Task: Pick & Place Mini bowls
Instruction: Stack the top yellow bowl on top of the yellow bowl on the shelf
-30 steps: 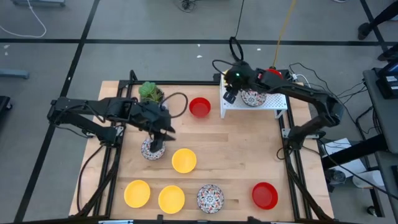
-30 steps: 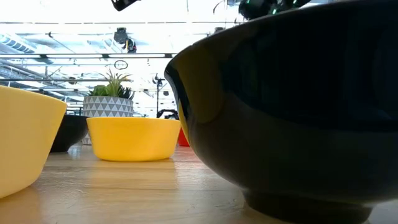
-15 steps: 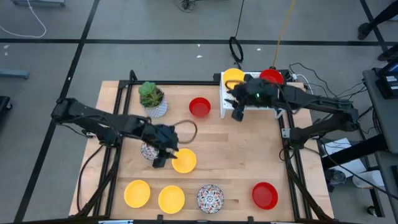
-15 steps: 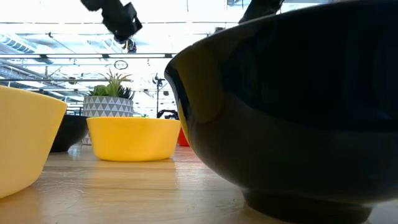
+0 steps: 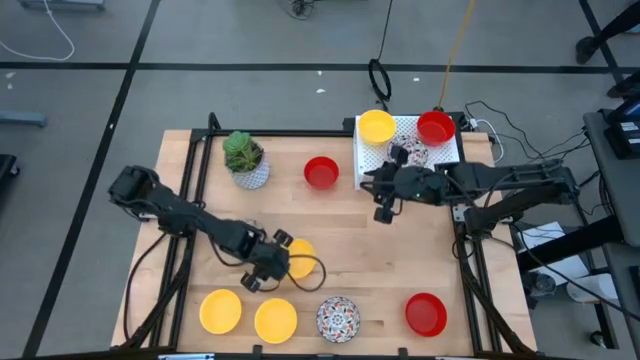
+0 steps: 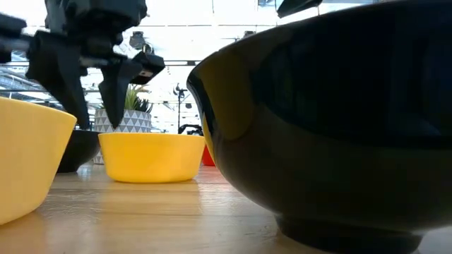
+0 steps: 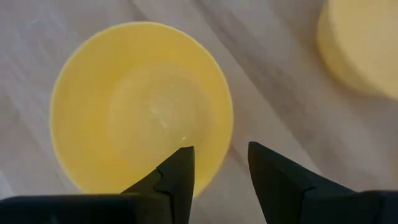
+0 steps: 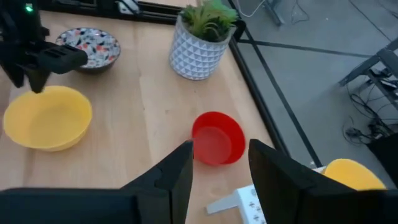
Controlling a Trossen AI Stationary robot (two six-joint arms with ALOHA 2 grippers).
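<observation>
The mini bowls are small, round and glossy: a yellow bowl point(image 5: 299, 257) sits near the middle of the desk point(image 5: 370, 250), two more yellow bowls point(image 5: 220, 310) point(image 5: 275, 320) and a patterned bowl point(image 5: 338, 318) line the near edge, and a red bowl point(image 5: 426, 313) lies toward the near right corner. Another red bowl point(image 5: 321, 172) rests near the far edge beside the potted plant point(image 5: 245, 158). On the white rack point(image 5: 447, 157) at the far right corner sit a yellow bowl point(image 5: 377, 127), a red bowl point(image 5: 435, 127) and a patterned bowl point(image 5: 412, 154). Bare wood stays open across the middle right of the desk. The left gripper point(image 5: 268, 264) hangs over the central yellow bowl's rim, its fingers point(image 7: 177, 176) apart and holding nothing, one above the bowl's inside and one outside it. The right gripper point(image 5: 384, 203) hovers just in front of the rack, fingers point(image 8: 178, 172) apart and empty.
</observation>
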